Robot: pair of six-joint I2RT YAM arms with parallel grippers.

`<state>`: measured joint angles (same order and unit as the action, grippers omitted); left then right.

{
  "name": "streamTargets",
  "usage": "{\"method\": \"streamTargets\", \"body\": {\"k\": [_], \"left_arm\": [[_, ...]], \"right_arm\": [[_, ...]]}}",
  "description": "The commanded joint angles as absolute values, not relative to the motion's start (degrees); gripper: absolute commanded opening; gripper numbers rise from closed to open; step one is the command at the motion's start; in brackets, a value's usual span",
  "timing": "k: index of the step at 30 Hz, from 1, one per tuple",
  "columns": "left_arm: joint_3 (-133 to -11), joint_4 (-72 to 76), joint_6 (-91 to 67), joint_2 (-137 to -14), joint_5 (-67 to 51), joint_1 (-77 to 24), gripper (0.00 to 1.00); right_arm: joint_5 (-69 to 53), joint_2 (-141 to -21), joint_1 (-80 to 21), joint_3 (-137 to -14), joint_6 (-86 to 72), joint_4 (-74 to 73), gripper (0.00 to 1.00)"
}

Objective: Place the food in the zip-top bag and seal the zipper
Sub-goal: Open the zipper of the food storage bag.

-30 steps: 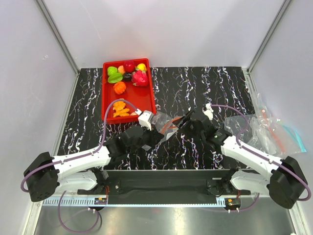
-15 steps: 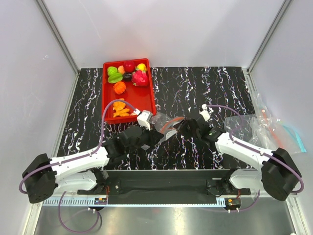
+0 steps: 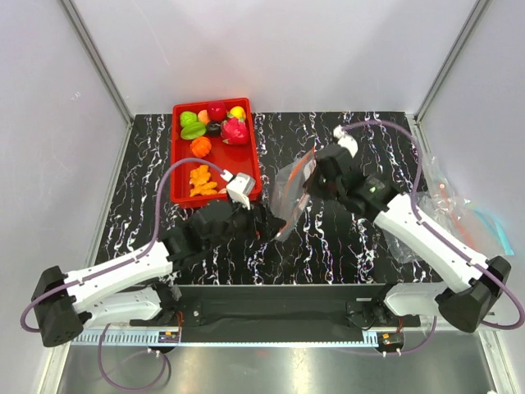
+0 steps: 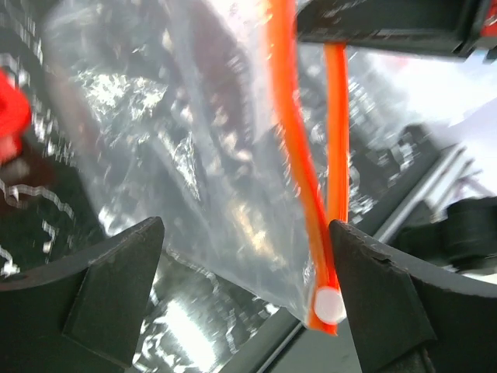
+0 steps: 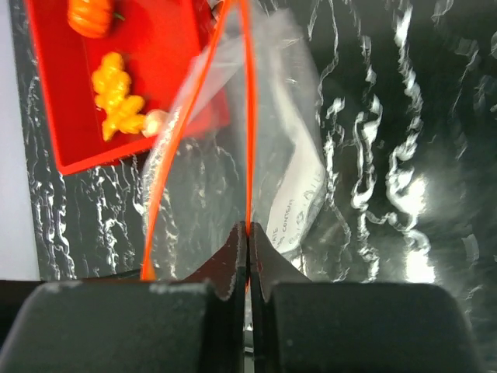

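My right gripper [image 5: 248, 233] is shut on one strip of the orange-red zipper [image 5: 247, 140] and holds the zip-top bag [image 3: 291, 190] up off the table. The bag is clear, with a white printed label [image 5: 299, 186]. Its mouth gapes, the other zipper strip [image 5: 167, 163] bowing away. My left gripper [image 4: 245, 264] is wide open around the bag's lower corner, the zipper end [image 4: 326, 303] close to its right finger [image 4: 388, 303]. The food lies in the red tray [image 3: 246, 168]: a magenta piece [image 3: 235, 130], an orange pumpkin [image 3: 201, 147], green [image 3: 192, 125], red [image 3: 216, 111] and yellow-orange pieces [image 5: 116, 101].
A heap of other clear bags [image 3: 449, 217], one with a blue tint, lies at the table's right edge. Pale enclosure walls [image 3: 98, 74] close in the black marbled table [image 3: 369, 131] at the back and sides. Both arm bases sit at the near edge.
My right gripper shut on the zipper and raised the bag up and toward the back. My left gripper let go of the bag and opened wide, staying low beside it.
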<state>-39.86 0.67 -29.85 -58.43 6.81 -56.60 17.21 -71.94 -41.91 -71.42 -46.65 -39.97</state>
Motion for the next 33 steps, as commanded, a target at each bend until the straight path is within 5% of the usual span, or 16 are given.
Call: {"method": "streamTargets", "body": {"k": [1,9,27,30,33], "left_arm": [[-45.17,-1.32,-28.65,-56.34,4.58,-56.43,0.93],[-47.20,-0.44,-30.06,-58.79,3.86,-56.34,0.95],[-49.39,7.47,-37.44,-69.77,-7.73,-50.98,0.99],[-50.18,7.29,-38.05,-72.15,-7.91,-50.89,0.97],[-50.10,9.13,-39.37,-74.34,-8.43,-50.98,0.84]], "right_arm": [[21.88,-75.57,-42.19,-81.89,-33.51,-59.01,0.00],[23.83,-85.68,-42.36,-95.09,-28.22,-72.25,0.00],[18.02,-85.35,-46.41,-86.49,-27.25,-60.21,0.00],[18.02,-84.12,-46.67,-85.87,-27.77,-58.28,0.00],[17.58,-82.89,-47.02,-84.47,-28.12,-56.17,0.00]]}}
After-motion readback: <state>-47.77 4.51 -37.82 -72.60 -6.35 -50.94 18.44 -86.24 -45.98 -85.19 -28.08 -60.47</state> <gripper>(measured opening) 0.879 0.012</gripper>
